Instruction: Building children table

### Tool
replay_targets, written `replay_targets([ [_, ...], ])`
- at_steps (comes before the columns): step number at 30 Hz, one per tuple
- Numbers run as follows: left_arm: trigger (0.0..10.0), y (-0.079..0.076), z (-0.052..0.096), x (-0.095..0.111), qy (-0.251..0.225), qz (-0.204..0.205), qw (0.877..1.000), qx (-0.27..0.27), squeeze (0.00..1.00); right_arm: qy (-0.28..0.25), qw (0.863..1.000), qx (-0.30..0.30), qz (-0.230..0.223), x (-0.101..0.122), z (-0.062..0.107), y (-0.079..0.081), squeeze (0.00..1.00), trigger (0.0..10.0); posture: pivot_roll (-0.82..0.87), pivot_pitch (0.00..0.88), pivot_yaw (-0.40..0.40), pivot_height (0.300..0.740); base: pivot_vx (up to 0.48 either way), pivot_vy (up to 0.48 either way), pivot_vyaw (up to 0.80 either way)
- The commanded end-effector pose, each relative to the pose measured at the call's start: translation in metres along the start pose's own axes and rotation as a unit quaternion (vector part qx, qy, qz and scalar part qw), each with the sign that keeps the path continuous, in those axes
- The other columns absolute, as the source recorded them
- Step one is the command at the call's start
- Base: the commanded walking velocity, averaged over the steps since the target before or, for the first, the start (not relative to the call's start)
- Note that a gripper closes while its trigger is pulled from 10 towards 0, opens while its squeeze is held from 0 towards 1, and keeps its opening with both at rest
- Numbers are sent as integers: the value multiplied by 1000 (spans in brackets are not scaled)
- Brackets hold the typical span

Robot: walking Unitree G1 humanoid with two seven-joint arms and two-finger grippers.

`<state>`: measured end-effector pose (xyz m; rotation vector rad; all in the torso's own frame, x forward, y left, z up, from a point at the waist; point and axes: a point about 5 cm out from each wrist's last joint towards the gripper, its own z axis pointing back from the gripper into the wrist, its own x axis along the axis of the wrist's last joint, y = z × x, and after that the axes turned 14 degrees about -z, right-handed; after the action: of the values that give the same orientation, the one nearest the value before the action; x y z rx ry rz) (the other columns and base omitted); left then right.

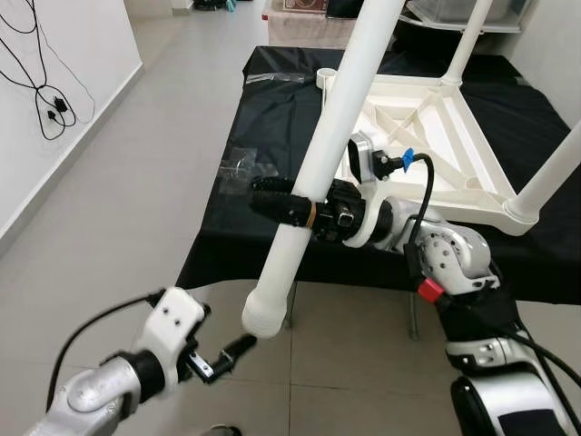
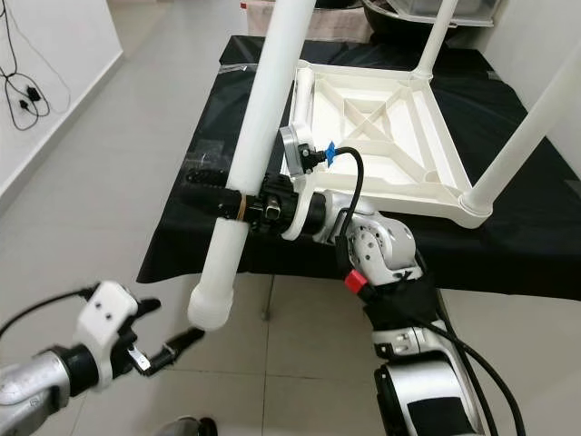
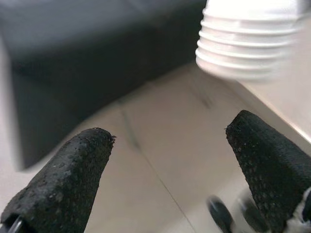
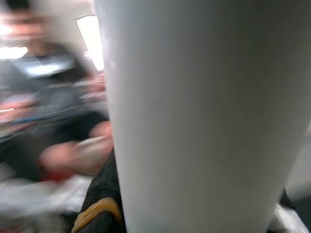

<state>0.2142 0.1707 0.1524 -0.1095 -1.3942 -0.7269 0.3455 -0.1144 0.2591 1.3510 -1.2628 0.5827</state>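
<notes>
Left eye view shows your right gripper [image 1: 286, 206] clamped around the white table leg [image 1: 313, 173] partway along its length, holding it tilted out over the floor, with its threaded end [image 1: 264, 316] hanging low in front of the counter [image 1: 231, 227]. Your left gripper [image 1: 238, 348] sits just below and beside that end, fingers [image 3: 68, 179] spread apart and holding nothing.

The leg is a long, smooth plastic tube, and the grip looks well off its middle, so it could pivot or slide through the fingers if you swing it fast. The free upper part runs close to the upturned tabletop [image 1: 436, 136] and the two legs already standing in it; a careless turn could knock them or shove the tabletop along the black cloth.

The ridged threads on the end look fine and shallow. If you bring them to a corner socket at an angle, I judge they would cross-thread or jam.

The tabletop is rigid white plastic with a ribbed underside. Clear plastic wrapping [image 1: 241, 165] lies on the cloth near the counter's edge.
</notes>
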Motion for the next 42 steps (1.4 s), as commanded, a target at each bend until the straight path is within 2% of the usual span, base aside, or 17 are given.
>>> replay_targets([
  [1, 10000, 4, 0, 1, 0, 1, 999, 44, 0, -56, 995, -79, 31, 20, 9, -13, 0, 0, 129, 124, -21, 740, 0, 0, 0],
  [2, 10000, 4, 0, 1, 0, 1, 999, 44, 0, -56, 995, -79, 31, 20, 9, -13, 0, 0, 129, 124, -21, 740, 0, 0, 0],
  [3, 10000, 3, -4, 7, -14, 5, 998, 64, 0, -92, 987, -126, 37, 28, 11, -19, 0, 0, 125, 124, -19, 740, 0, 0, 0],
  [4, 10000, 0, -7, 14, -30, 9, 996, 82, 0, -127, 974, -180, 60, 37, 13, -24, 0, 510, 122, 122, -21, 740, 0, 0, 0],
  [5, 10000, -2, -11, 21, -47, 11, 994, 98, 0, -154, 957, -232, 78, 43, 16, -28, 0, 3922, 123, 123, -22, 740, 0, 0, 0],
  [6, 10000, -2, -11, 21, -47, 11, 994, 98, 0, -154, 957, -232, 78, 43, 16, -28, 0, 3922, 123, 123, -22, 740, 0, 0, 0],
  [7, 10000, -2, -15, 30, -63, 11, 990, 123, 0, -185, 933, -286, 118, 51, 19, -29, 0, 10000, 120, 122, -20, 740, 0, 0, 0],
  [8, 10000, -1, -19, 38, -79, 3, 986, 147, 0, -213, 917, -307, 139, 55, 19, -25, 0, 10000, 120, 123, -25, 740, 0, 0, 0],
  [9, 10000, -1, -19, 38, -79, 3, 986, 147, 0, -213, 917, -307, 139, 55, 19, -25, 0, 10000, 120, 123, -25, 740, 0, 0, 0],
  [10, 10000, 3, -24, 49, -99, -6, 979, 177, 0, -237, 904, -314, 166, 59, 18, -17, 0, 10000, 119, 123, -27, 740, 0, 0, 0],
  [13, 10000, 8, -29, 59, -118, -8, 972, 201, 0, -249, 898, -314, 179, 59, 13, -10, 0, 10000, 116, 124, -31, 740, 0, 0, -260],
  [19, 10000, 12, -31, 65, -128, -18, 968, 216, 0, -266, 897, -299, 189, 61, 5, -4, 0, 10000, 108, 123, -32, 740, 0, 0, -260],
  [21, 10000, 17, -31, 69, -130, -32, 961, 243, 0, -276, 891, -300, 199, 64, 0, -2, 0, 10000, 108, 123, -36, 740, 0, 0, 0],
  [25, 10000, 20, -30, 70, -131, -39, 957, 256, 0, -284, 884, -309, 204, 63, -6, -2, 0, 10000, 108, 123, -44, 740, 60, 0, 0],
  [42, 10000, 18, -31, 68, -130, -47, 957, 257, 0, -283, 885, -308, 205, 58, -12, -1, 0, 10000, 106, 107, -42, 740, 269, 0, 0],
])
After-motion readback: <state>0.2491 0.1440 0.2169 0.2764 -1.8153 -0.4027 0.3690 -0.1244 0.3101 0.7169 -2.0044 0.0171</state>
